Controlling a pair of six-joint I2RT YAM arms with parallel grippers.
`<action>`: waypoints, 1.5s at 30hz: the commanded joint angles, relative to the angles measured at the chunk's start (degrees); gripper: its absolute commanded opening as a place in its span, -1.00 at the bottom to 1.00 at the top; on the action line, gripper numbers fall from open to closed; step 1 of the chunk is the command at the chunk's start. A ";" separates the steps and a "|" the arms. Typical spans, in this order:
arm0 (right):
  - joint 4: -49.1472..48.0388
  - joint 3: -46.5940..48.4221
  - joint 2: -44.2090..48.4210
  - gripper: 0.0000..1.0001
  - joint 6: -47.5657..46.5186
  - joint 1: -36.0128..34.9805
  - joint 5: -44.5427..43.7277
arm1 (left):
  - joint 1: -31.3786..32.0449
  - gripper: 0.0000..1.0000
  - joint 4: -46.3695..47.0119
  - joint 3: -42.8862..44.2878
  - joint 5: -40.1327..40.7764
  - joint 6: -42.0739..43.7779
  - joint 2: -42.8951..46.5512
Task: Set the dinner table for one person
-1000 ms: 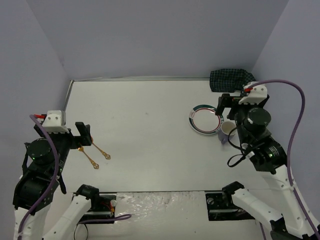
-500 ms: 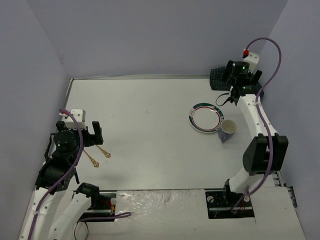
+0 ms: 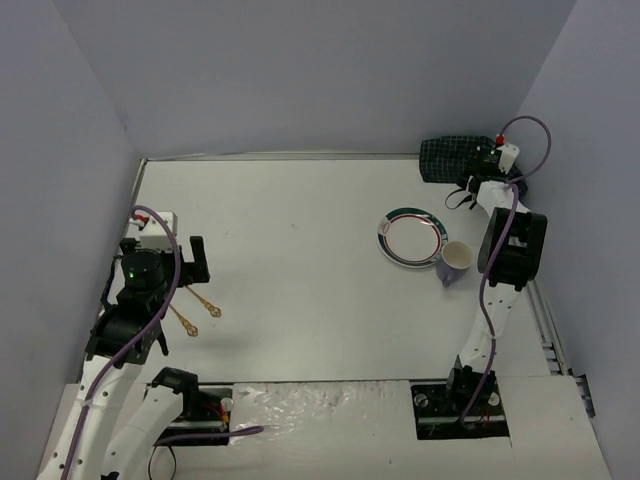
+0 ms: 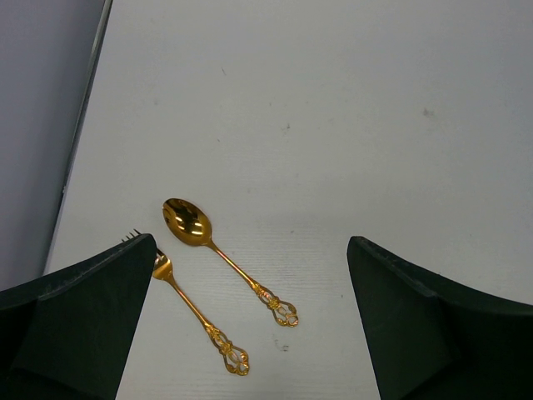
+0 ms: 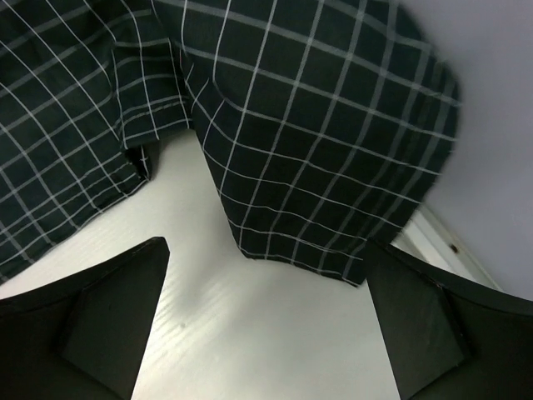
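- White dinner table (image 3: 300,250) with metal edge rails
- Green-rimmed plate (image 3: 412,238)
- Cup (image 3: 456,262) just beside the plate
- Checked cloth (image 3: 458,158) beyond the plate
- Gold spoon (image 4: 225,254) and fork (image 4: 200,321), well left of the plate

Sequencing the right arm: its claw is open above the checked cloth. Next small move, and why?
Probably lower the right claw and close on the near edge of the checked cloth: the jaws stand open with nothing held, and the cloth lies bunched right ahead, apart from the plate.
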State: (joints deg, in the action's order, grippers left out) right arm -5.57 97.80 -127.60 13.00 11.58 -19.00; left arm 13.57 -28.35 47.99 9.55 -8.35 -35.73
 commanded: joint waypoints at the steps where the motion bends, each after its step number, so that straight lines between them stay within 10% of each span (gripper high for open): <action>1: -6.38 5.28 -3.45 0.98 -1.22 0.42 1.11 | -1.26 0.94 4.89 0.88 0.82 -0.44 -2.36; 14: -4.76 13.04 -11.76 0.52 -0.93 2.76 4.23 | -3.02 0.94 5.50 0.79 0.89 -0.26 -4.54; 25: -3.14 15.77 -12.36 -0.96 -2.72 2.40 6.78 | -3.28 0.94 5.50 0.70 0.73 -0.26 -4.89; 45: -3.14 32.41 9.50 -1.00 -26.72 -28.28 22.51 | -2.06 0.94 2.15 3.52 0.65 -1.58 0.49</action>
State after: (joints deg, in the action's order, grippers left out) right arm -4.50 127.64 -128.04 -6.82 -13.40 -4.14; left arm 10.81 -27.14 47.97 9.98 -8.84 -35.48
